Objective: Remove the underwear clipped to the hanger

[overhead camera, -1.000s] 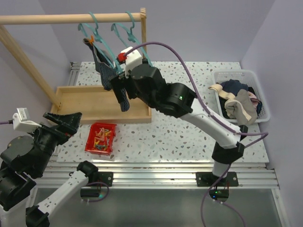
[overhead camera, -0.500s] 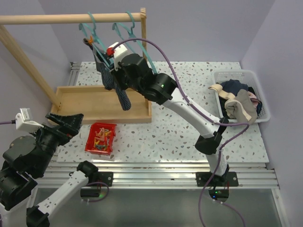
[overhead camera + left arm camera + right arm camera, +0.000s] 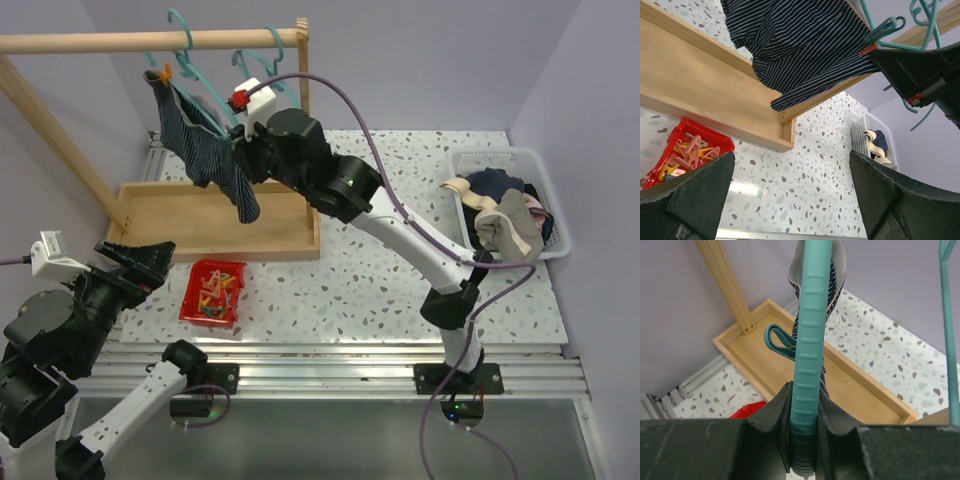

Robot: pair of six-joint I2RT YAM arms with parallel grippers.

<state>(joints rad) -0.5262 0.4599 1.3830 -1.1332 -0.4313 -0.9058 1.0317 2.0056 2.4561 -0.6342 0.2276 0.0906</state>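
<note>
Our left tool (image 3: 791, 170) hangs released, jaws wide, high at the near left over the speckled counter (image 3: 400, 280), just left of the red plastic bin of clips (image 3: 212, 292). Up and to its right, the dark navy cloth brief with thin pale stripes (image 3: 200, 140) hangs under the round wooden rail (image 3: 100, 40), above the shallow wooden tray (image 3: 180, 215). A small orange clip (image 3: 165, 75) pins its upper left corner to the teal plastic hanger (image 3: 810, 315). From the left wrist a second orange clip (image 3: 868, 48) shows at the other end, close to our right tool (image 3: 804, 425). That tool is clenched on the hanger's ribbed bar, which runs up between its fingers.

We judge the step to be steadying the hanger so the brief can be freed. To do it well, we should hold the bar firm without twisting its hook off the rail. The left tool should come up to the cloth just beneath the left clip and gather plenty of fabric. Then we pull down out of the clip's mouth rather than sideways, so the hanger does not swing. Far right, the white plastic basket (image 3: 480, 155) holding other cloth looks the likely drop place.
</note>
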